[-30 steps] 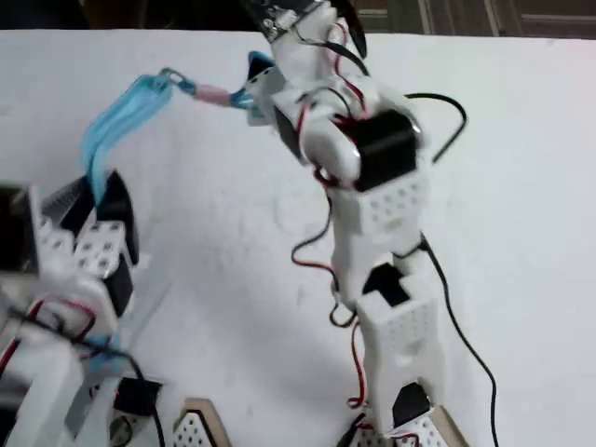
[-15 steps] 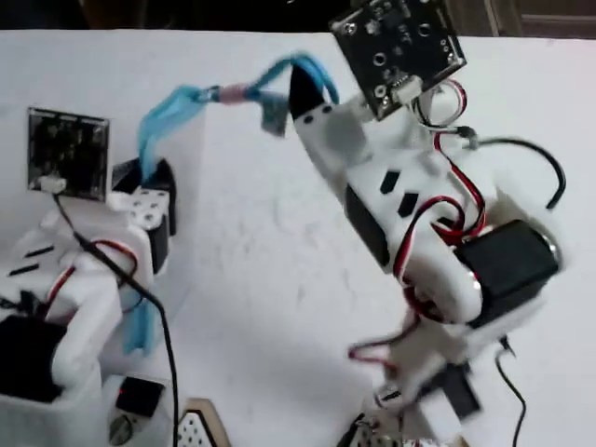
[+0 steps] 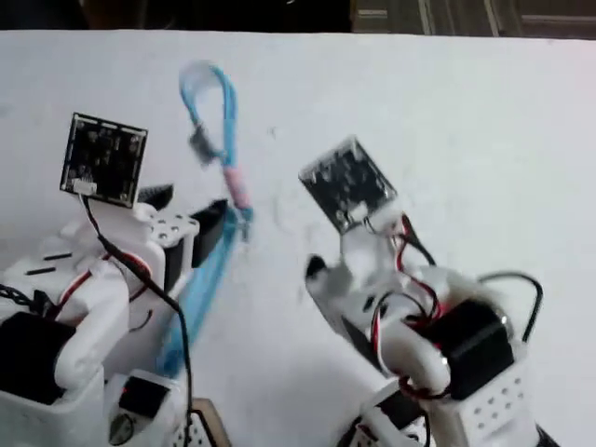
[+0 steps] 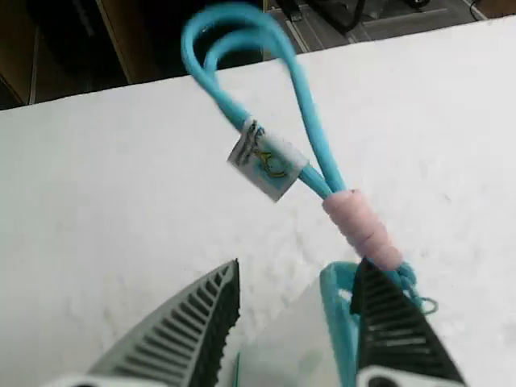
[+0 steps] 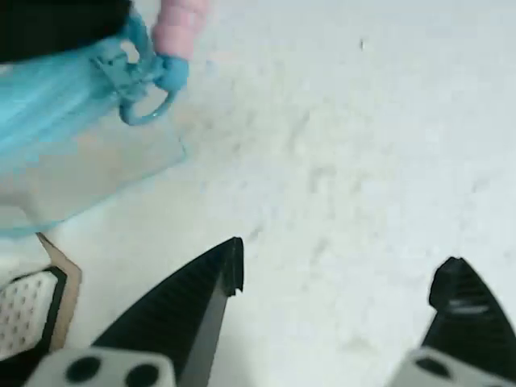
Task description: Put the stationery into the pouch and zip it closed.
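One blue pouch (image 3: 200,289) btwn left gripper's (image 4: 298,274) spread jaws.

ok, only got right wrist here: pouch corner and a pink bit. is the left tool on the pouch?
Observer: Left wrist view shows the left tool with jaws apart, the blue edge of the pouch between them.
Operator: and the pink bit?
Observer: A pink wrap binding a blue cord loop that carries a small tag.
Operator: which way does the loop point?
Observer: In the high view, away from the arms' bases, toward the far edge of the table.
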